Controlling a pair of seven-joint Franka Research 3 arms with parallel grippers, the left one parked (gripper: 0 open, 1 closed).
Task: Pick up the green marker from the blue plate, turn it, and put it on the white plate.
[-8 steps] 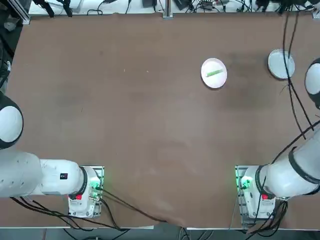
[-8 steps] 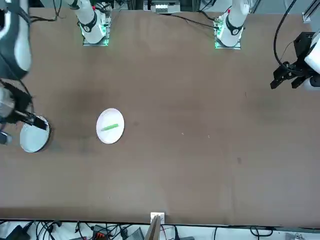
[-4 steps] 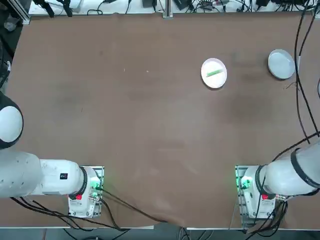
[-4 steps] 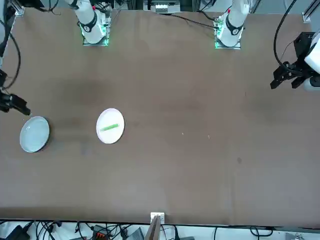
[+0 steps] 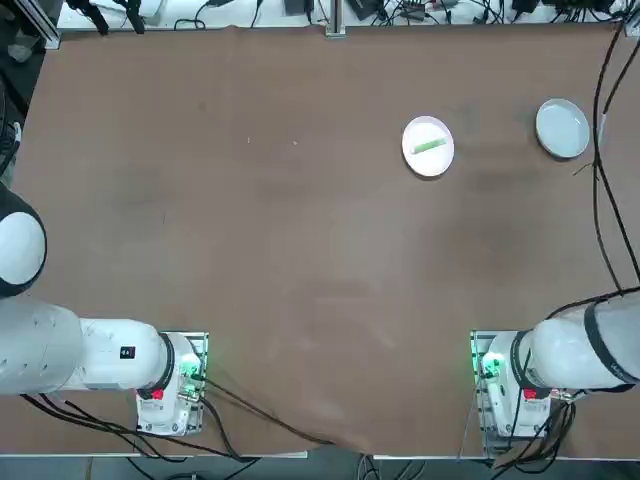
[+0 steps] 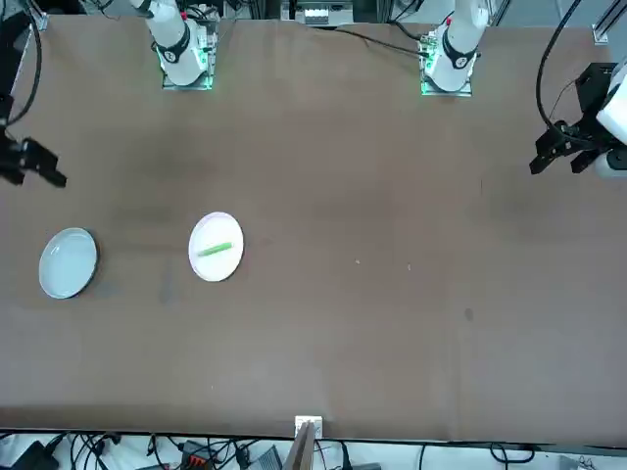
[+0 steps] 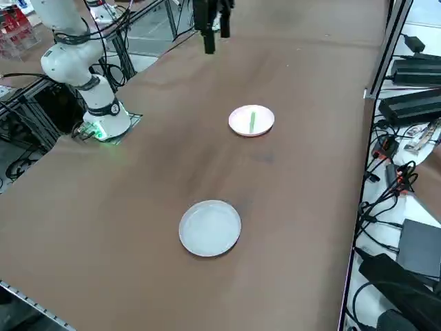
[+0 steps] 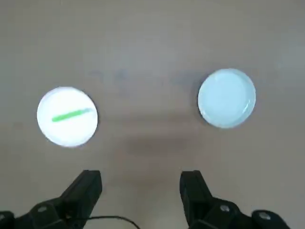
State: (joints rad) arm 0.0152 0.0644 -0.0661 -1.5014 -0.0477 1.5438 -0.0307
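Green marker already lies flat on the white plate, the blue plate sits bare well apart from it, and the right gripper hangs high above the table between the two plates, fingers spread and holding nothing. Risk looks small: a descent toward the white plate could nudge the thin stick so it rolls off the rim. In the top view its long axis runs roughly left-right with a slight tilt; which end is the cap, cannot tell.
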